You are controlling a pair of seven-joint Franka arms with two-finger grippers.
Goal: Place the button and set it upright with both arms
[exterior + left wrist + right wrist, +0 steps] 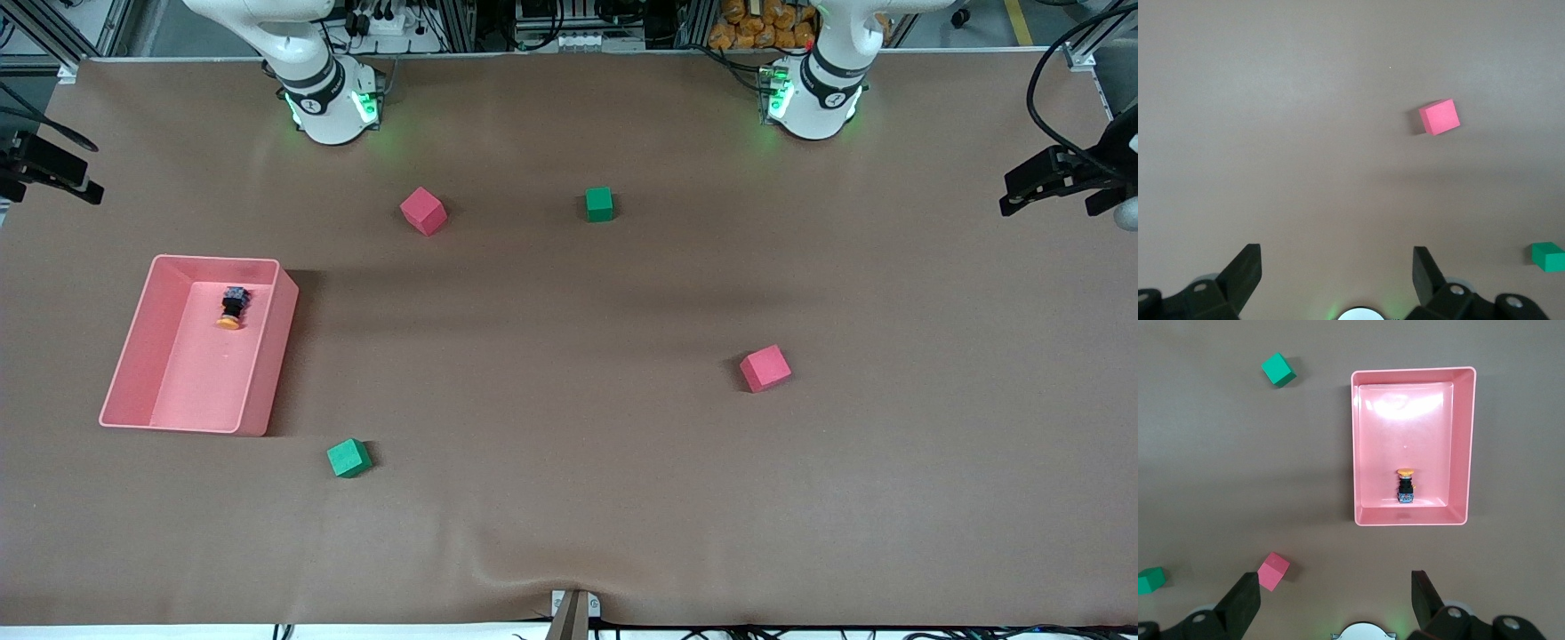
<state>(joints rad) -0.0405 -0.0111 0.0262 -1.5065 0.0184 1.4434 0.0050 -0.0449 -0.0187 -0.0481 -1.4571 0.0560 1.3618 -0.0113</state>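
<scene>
- Table [569, 498]: brown covering, carrying one tray, one button and four foam cubes.
- Tray [264, 373]: pink, rectangular and open-topped, toward the right arm's end of the table.
- Button [232, 308]: in the tray, on its floor, lying on its side; the orange cap points at 6 o'clock in the front view and the black body at 12 o'clock. It lies in the part of the tray farther from the front camera, close to that end wall. Nothing holds it.
- Red cube one [422, 211]: on the table, at 2 o'clock from the tray in the front view, nearer the arm bases.
- Green cube one [599, 204]: beside red cube one, toward the left arm's end, well apart from it.
- Red cube two [765, 368]: at 4 o'clock from green cube one in the front view, nearer the front camera.
- Green cube two [348, 458]: near the tray's corner closest to the front camera, at 5 o'clock from the tray.
- Left gripper [1338, 273]: up over bare table, with red cube two and a green cube in its wrist view; fingers spread wide, nothing between them.
- Right gripper [1335, 597]: up over the table beside the tray, with red cube one far below, beside its left fingertip in its wrist view; fingers spread wide, holding nothing.
</scene>
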